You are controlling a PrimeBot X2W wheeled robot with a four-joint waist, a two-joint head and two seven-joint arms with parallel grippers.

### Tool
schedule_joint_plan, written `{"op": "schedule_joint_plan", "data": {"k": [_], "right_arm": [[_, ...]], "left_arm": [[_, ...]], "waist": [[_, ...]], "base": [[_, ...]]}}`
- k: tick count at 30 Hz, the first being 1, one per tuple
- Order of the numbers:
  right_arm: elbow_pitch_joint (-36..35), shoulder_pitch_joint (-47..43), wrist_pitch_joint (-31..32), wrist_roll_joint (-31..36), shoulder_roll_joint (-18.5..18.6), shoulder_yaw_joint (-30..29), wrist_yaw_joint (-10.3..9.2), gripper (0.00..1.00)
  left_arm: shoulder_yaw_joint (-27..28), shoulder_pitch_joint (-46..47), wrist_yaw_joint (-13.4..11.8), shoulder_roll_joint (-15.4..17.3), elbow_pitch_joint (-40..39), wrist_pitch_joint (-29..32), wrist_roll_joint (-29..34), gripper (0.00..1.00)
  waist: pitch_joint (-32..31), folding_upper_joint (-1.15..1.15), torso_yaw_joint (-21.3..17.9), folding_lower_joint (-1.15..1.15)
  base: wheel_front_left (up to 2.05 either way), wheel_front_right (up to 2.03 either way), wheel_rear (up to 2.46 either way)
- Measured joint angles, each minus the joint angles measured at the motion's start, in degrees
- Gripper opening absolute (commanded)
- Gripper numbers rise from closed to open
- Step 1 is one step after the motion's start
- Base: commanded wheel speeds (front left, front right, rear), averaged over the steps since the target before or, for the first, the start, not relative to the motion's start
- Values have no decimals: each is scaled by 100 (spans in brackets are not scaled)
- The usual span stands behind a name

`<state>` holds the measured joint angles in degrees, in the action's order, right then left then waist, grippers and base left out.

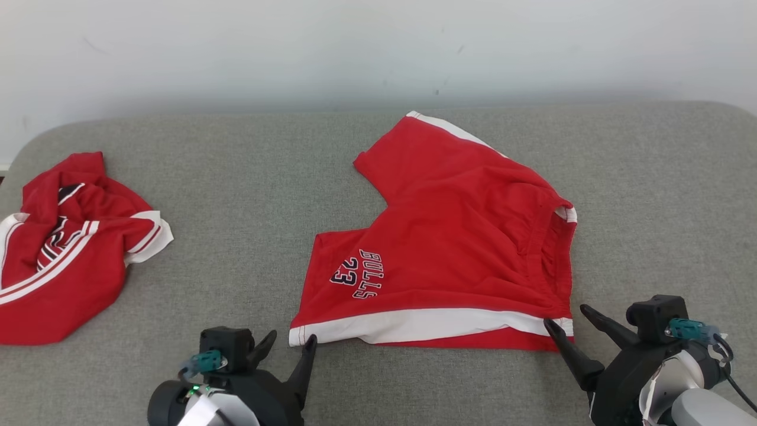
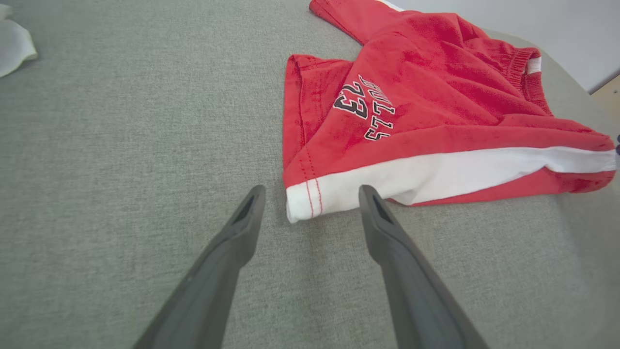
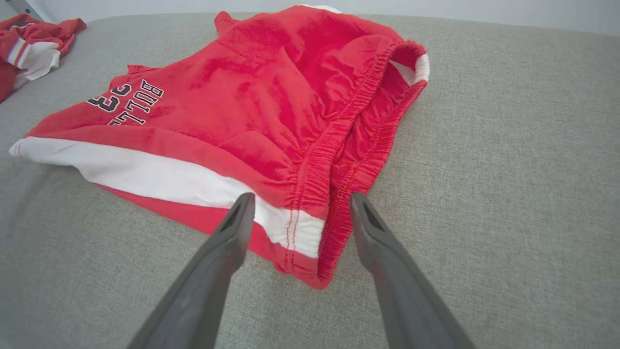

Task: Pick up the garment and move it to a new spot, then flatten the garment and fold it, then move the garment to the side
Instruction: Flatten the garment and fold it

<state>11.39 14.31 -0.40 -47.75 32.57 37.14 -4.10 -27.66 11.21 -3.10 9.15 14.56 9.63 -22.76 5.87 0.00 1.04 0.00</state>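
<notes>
Garment (image 1: 455,236): red shorts lying spread, though still rumpled, on the middle of the grey fabric-covered tabletop (image 1: 236,195), waistband (image 1: 556,260) toward the robot's right and leg openings toward its left. A white side stripe (image 1: 426,324) ran along the near edge, and the lettering (image 1: 361,274) "BULLS 23" showed on the near leg. Left hand (image 1: 291,338): fingers spread apart, clamped on nothing, their tips flanking the near hem corner where the white stripe ended. Right hand (image 1: 565,315): fingers likewise apart and gripping nothing, one tip on each side of the waistband's near end. A second red garment (image 1: 65,248) with white trim lay crumpled at the tabletop's far left, well apart from the shorts. A pale wall (image 1: 378,47) stood behind.
</notes>
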Motion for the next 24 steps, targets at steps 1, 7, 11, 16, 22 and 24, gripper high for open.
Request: {"op": "schedule_joint_plan", "data": {"k": [1, 7, 11, 16, 22, 24], "right_arm": [[-20, 13, 41, 27, -1, 19, -21, 100], [-55, 41, 229, 136, -52, 101, -96, 100], [-64, 64, 307, 196, -54, 132, -147, 100], [-68, 163, 450, 236, -54, 152, -176, 100], [-51, 162, 639, 267, -71, 208, -202, 0], [-47, 162, 664, 267, -81, 208, -203, 0]], "left_arm": [[-22, 23, -12, -22, 57, 11, 0, 100], [-94, 297, -105, -103, 321, 142, 97, 100], [-85, 392, -151, -94, 506, 255, 158, 100], [-114, 471, -175, -105, 700, 353, 266, 100], [-198, 592, -146, -233, 814, 393, 254, 0], [-245, 593, -144, -256, 856, 392, 270, 0]], "waist": [[23, 0, -2, 0], [122, 0, -15, 0], [161, 0, -28, 1], [193, 0, -60, 1], [203, 0, -76, 0], [203, 0, -73, 1]], "base": [[0, 0, 0], [0, 0, 0], [0, 0, 0], [0, 0, 0], [0, 0, 0], [0, 0, 0]]}}
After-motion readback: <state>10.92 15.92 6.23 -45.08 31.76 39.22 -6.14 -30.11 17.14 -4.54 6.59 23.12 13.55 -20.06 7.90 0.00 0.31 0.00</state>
